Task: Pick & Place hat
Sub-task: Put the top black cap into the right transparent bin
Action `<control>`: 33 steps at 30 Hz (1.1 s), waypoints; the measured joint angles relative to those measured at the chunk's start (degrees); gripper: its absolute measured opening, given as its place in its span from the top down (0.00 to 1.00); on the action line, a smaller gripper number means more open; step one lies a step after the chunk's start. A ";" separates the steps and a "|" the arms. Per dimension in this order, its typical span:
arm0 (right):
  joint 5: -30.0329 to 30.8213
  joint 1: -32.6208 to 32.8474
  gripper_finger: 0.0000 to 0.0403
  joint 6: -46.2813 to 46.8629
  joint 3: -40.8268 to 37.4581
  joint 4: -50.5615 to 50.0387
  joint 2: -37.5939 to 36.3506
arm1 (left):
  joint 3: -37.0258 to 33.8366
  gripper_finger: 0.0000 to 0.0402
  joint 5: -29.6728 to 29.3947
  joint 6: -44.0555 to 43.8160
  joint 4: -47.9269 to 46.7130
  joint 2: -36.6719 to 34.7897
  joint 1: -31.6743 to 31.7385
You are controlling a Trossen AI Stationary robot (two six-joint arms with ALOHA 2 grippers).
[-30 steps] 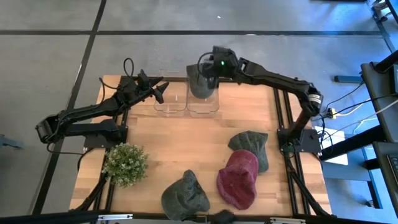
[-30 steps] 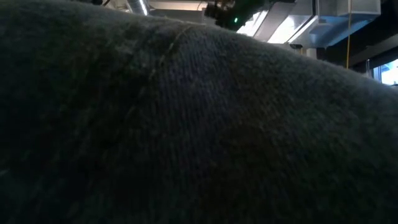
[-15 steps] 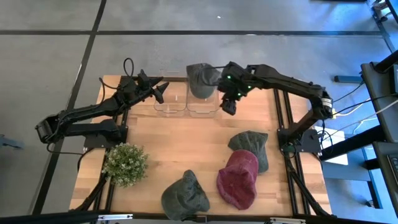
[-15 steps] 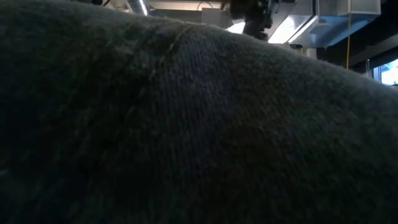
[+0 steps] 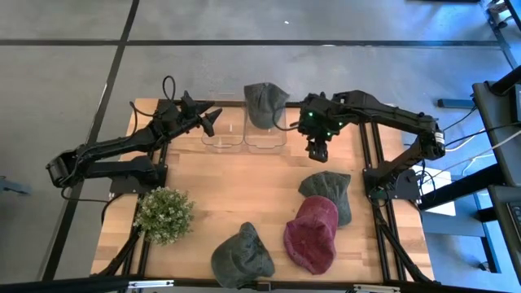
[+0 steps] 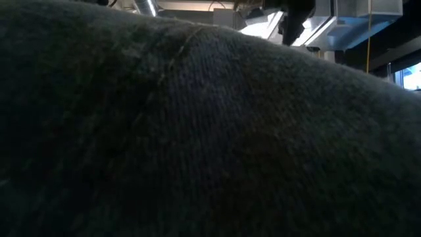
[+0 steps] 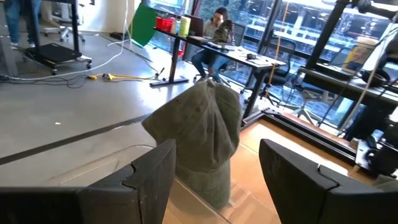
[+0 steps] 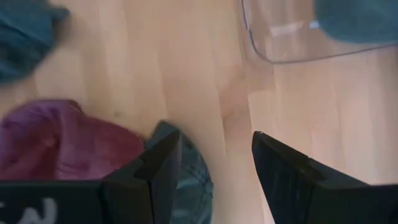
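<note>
You have a wooden table [image 5: 244, 187] filling the middle of the high view, a small green potted plant [image 5: 164, 214] at its lower left, and, in the left wrist view's upper centre, a person [image 7: 214, 28] seated at a desk [image 7: 205, 43].

Robotics lab: desks [image 7: 239, 56], glass walls

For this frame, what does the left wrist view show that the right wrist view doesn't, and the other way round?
Only the left wrist view shows the whole of a grey-green hat standing up out of a clear bin, with desks and a seated person in the room behind. Only the right wrist view shows the maroon hat and a dark green hat lying on the table. Both show open fingers and a clear bin.
</note>
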 joint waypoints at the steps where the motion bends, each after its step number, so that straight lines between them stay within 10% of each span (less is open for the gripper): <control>1: 0.93 0.24 0.51 0.01 -1.95 0.06 -0.40 | 0.00 0.43 0.00 0.00 0.00 0.00 0.00; 16: 2.99 2.32 0.51 -4.77 -40.41 15.91 -8.51 | 0.00 0.43 0.61 -0.02 -0.02 0.00 0.01; 33: 2.97 2.30 0.51 -6.25 -54.35 36.20 -7.27 | 0.00 0.43 -0.66 -0.20 -0.02 0.00 0.02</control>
